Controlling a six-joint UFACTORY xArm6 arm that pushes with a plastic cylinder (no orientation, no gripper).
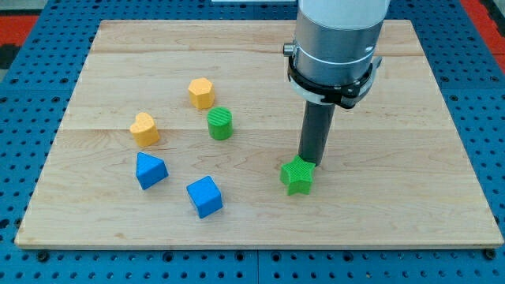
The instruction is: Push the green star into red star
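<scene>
The green star [297, 176] lies on the wooden board [252, 126], right of centre toward the view's bottom. My tip [308, 162] is at the star's upper right edge, touching or nearly touching it. The rod hangs from the grey arm body [335, 43] at the view's top. No red star shows in this view; the arm may hide it.
A green cylinder [220, 124] stands near the centre. A yellow hexagonal block [201, 93] is above it. A yellow heart-like block [144, 128] is to the left. A blue triangular block [150, 170] and a blue cube [205, 196] lie at the lower left.
</scene>
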